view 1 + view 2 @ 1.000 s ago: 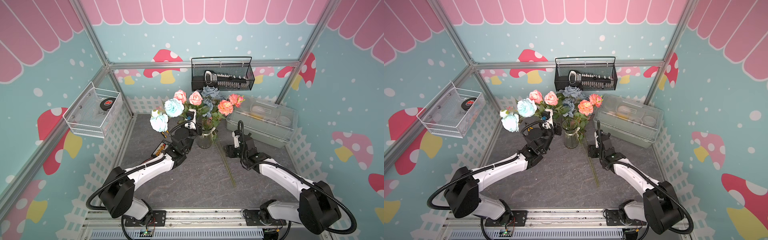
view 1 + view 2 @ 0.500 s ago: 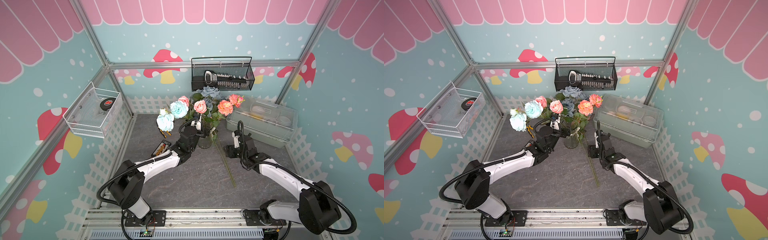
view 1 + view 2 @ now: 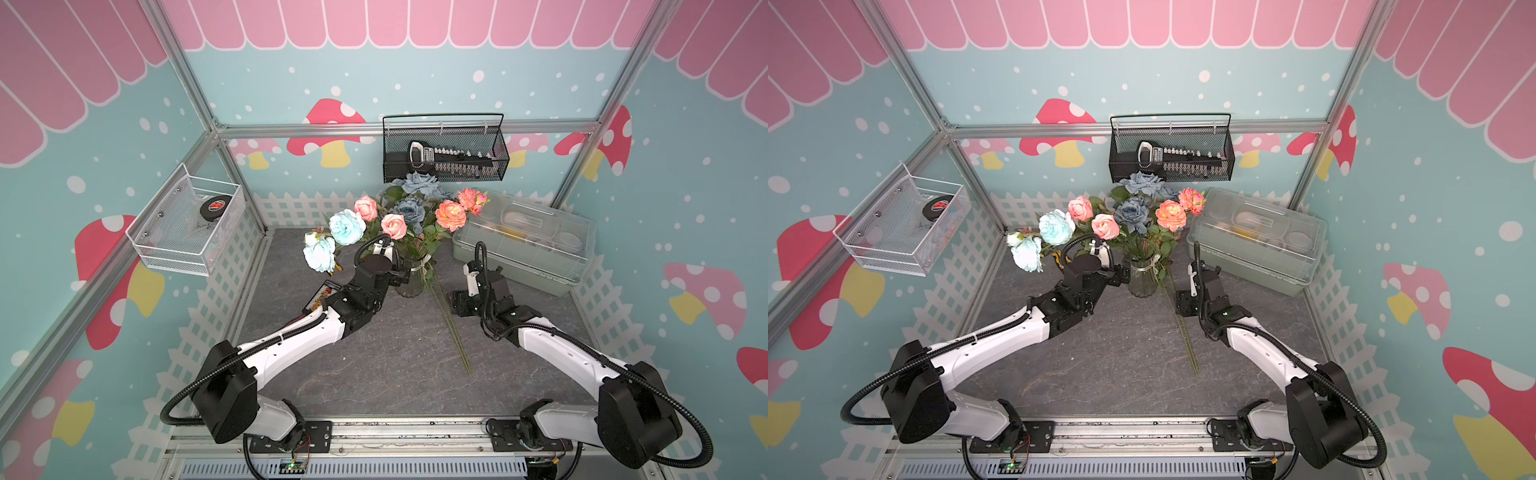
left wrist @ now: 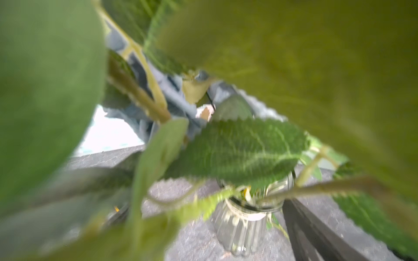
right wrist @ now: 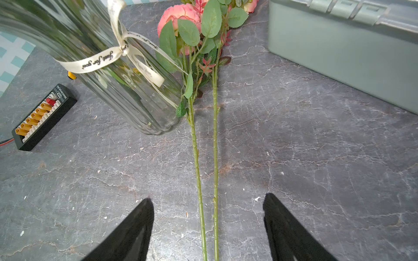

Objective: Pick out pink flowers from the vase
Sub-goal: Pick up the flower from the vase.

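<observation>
Two long stems [image 5: 196, 158] of pink flowers [image 5: 174, 14] lie flat on the desk [image 5: 316, 169], side by side, running between the fingers [image 5: 135, 228] of the right hand [image 5: 208, 198]. That hand is released, its fingers spread to either side of the stems and apart from them. The blooms lie beyond its fingertips, between the vase [image 5: 126, 95] and the box [image 5: 339, 56]. The vase stands upright on the desk just ahead of the left hand [image 3: 402, 272], with a ribbon [image 5: 106, 58] tied round its neck. The left hand is released: blurred leaves [image 4: 237, 149] crowd its wrist view, and one finger [image 4: 316, 232] shows well off to the side. Two more pink roses [image 3: 393, 225] stand above that hand in the bunch, grey-blue roses [image 3: 409, 210] beyond them, aqua blooms [image 3: 347, 226] on its outer side. One connector strip [image 5: 43, 117] lies on the desk near the vase.
</observation>
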You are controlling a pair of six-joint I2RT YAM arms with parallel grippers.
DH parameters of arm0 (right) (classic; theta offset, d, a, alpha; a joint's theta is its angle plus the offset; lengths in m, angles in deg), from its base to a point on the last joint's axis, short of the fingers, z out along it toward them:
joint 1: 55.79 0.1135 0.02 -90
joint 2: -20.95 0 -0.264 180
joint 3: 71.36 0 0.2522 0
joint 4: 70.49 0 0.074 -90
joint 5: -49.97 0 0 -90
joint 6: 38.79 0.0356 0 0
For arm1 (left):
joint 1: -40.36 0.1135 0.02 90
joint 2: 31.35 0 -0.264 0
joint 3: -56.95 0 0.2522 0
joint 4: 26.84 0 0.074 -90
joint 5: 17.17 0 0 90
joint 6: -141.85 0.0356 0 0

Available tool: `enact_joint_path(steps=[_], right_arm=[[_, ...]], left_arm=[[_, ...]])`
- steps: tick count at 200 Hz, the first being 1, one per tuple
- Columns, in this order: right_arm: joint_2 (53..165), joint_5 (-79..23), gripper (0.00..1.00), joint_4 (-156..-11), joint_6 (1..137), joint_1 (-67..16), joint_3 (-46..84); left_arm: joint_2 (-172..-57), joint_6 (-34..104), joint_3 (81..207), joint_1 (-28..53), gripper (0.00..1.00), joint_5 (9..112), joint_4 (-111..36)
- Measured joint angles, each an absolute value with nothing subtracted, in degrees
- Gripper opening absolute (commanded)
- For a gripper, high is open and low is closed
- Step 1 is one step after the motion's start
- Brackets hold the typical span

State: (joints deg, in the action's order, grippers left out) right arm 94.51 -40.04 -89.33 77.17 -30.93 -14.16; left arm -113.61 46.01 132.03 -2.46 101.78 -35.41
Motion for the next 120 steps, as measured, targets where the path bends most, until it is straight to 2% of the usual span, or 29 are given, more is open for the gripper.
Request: enact_joint_path(steps=[32, 70, 120], right_arm=[[94.7, -40.0, 0.75, -89.3, 77.2, -30.9, -14.2], [94.8, -39.4, 0.75, -89.3, 77.2, -30.9, -14.2], [95.3, -38.9, 0.74, -89.1, 77.2, -30.9, -14.2]], left_arm=[[-112.2, 46.1, 129.1, -4.6, 0.89, 101.3, -36.0], [-111.4, 46.1, 123.9, -6.2, 0.85, 98.7, -34.6], [-108.9, 48.2, 117.3, -7.3, 0.68, 97.5, -26.9]])
